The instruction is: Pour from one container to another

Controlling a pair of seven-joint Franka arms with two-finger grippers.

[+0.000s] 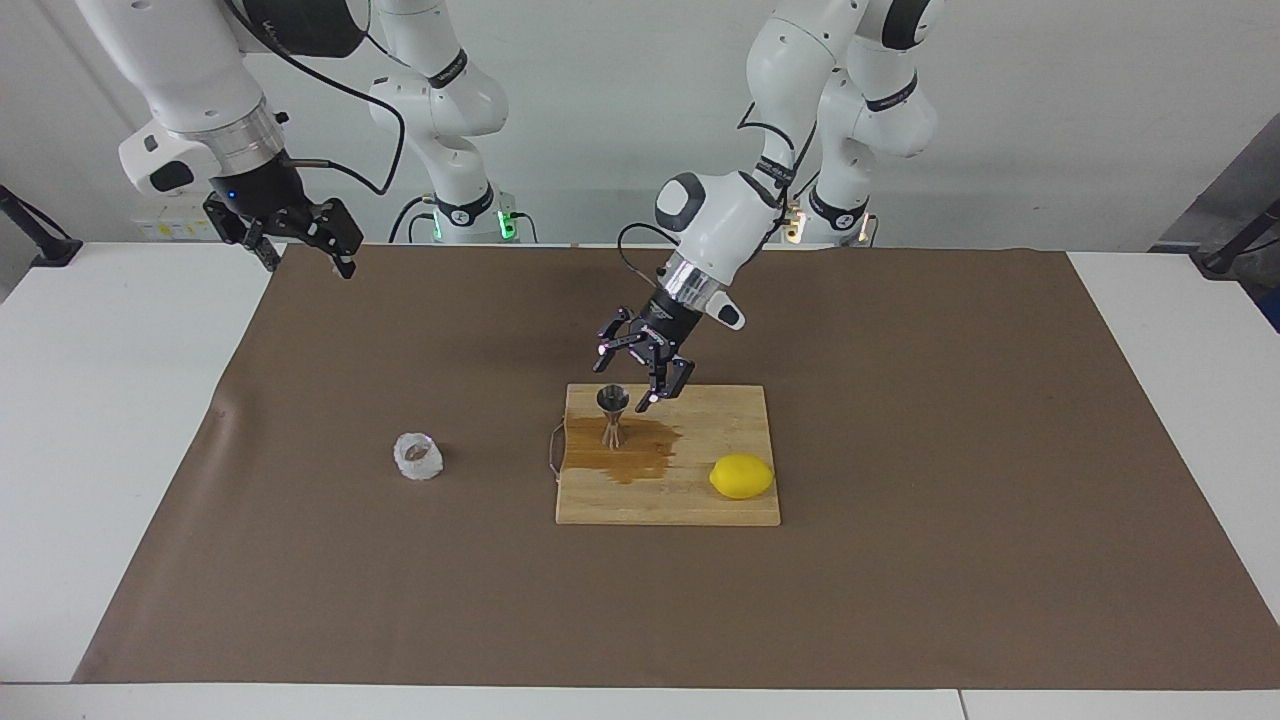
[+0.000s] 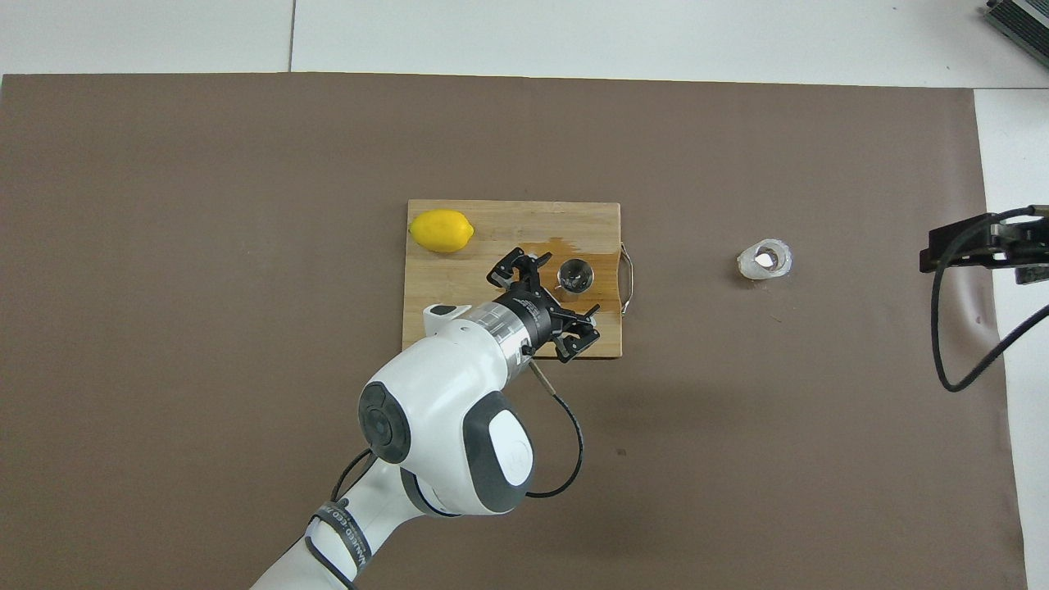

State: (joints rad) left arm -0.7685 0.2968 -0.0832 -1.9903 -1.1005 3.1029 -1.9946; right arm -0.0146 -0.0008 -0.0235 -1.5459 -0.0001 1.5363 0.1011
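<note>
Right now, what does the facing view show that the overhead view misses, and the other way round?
Facing view only: both arm bases, and the whole right end effector waiting over the table's edge; the jigger's hourglass shape. Overhead only: down into the jigger and the glass cup. Both: cutting board, lemon, brown spill, left end effector open above the jigger.
</note>
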